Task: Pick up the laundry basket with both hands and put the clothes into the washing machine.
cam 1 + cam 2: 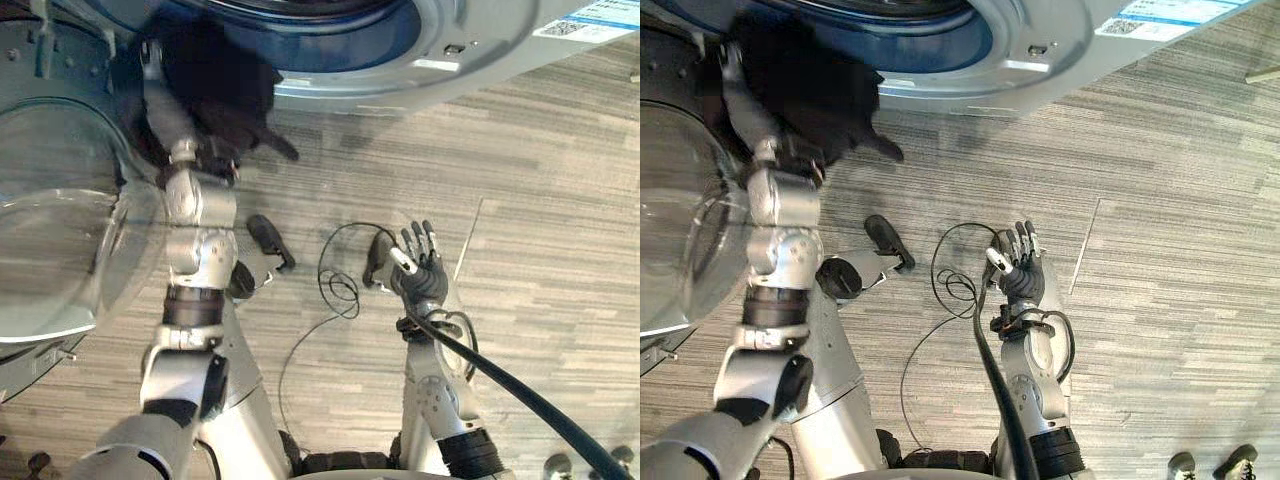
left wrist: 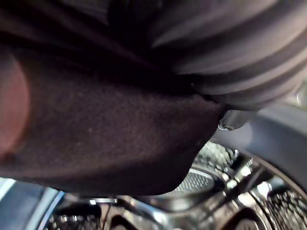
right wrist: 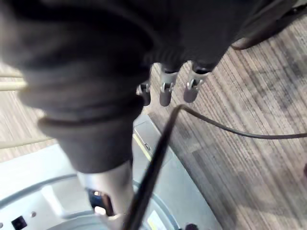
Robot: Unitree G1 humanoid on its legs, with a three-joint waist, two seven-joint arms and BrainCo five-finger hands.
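Left arm raised to the open mouth of the washing machine point(image 1: 480, 60), at the top of the eye views. Left hand point(image 2: 240, 57) wrapped in a dark garment point(image 1: 215, 90) right at the lower rim of the opening. Cannot tell how that hand is set: buried under the cloth in the eye views, and masked by the same dark fabric from the wrist. Garment bunched against the rim, partly inside the mouth, with one pointed tail drooping outside over the floor point(image 1: 540, 200). Past the cloth in the left wrist view, the drum point(image 2: 206, 179): shiny perforated metal, near the hand. Round glass door point(image 1: 60, 230) wide open on the robot's left, just beside the raised forearm. White label point(image 1: 590, 18) on the machine's grey front, off to the robot's right of the opening.

Right hand point(image 1: 422, 265) low and well apart from the machine, held above the wood-patterned floor on the robot's right. Fingers point(image 3: 165, 91) straight and slightly spread, thumb out to the side, palm bare: wide open, nothing in its hold, touching nothing. In the right wrist view, same fingers stretched out in a row, with the machine's grey front and the plank floor beyond them.
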